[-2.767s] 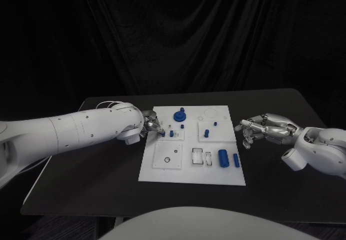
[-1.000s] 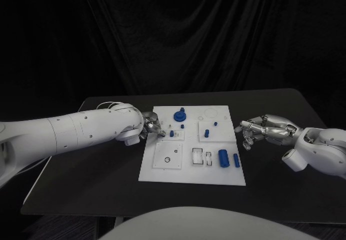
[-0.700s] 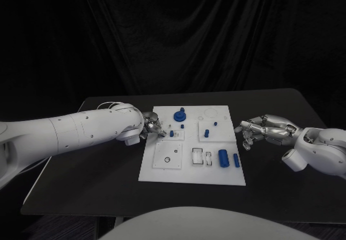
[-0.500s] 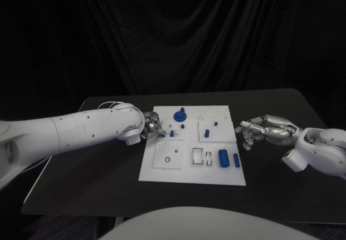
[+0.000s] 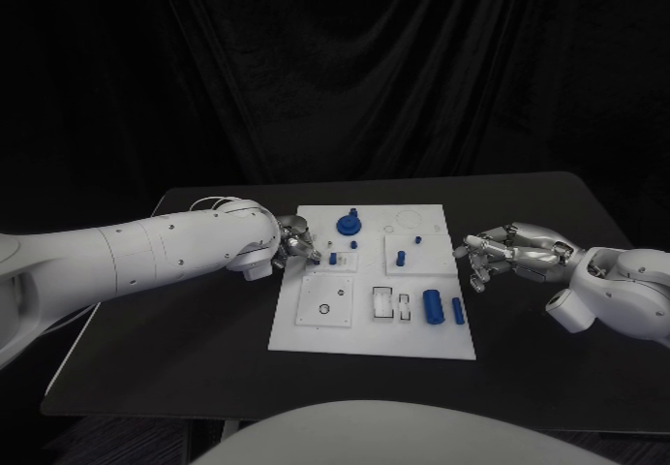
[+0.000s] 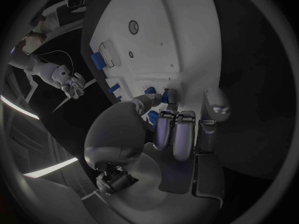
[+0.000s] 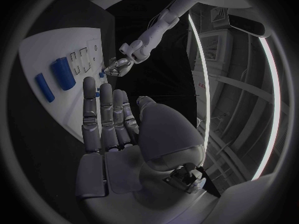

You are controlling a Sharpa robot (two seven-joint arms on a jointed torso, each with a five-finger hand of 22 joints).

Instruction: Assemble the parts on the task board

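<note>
The task board (image 5: 375, 334) lies flat at the middle of the black worktop (image 5: 167, 358); all positions below are given relative to the board.

Left hand (image 5: 294, 244): positioned at the board's left edge, over the far-left area. Its fingers are curled in close around a small blue peg (image 5: 331, 259) that stands at a square tile of the board. In the left wrist view the fingertips (image 6: 163, 95) meet at this peg (image 6: 151, 91), so the hand is judged to be pinching it; full contact is partly hidden by the fingers.

Right hand (image 5: 499, 254): positioned off the board's right edge, apart from it, part open, with the fingers (image 7: 102, 117) loosely bent and close together. It grasps nothing.

Parts on the board:
- blue gear with upright post (image 5: 348, 226), far-left area, just beyond the left hand
- short blue peg (image 5: 400, 259), middle of the board
- large blue cylinder (image 5: 433, 306) and thin blue rod (image 5: 457, 310), near-right area, lying side by side

Governing relation: the pinched peg stands with its long axis upright, directly at the left fingertips, board-inward of the left hand. The left hand is plainly the nearer one; the right hand is well apart from it. The lying cylinder and rod have their long axes running from the board's near edge toward its far edge, and the right hand is the nearer one to them
</note>
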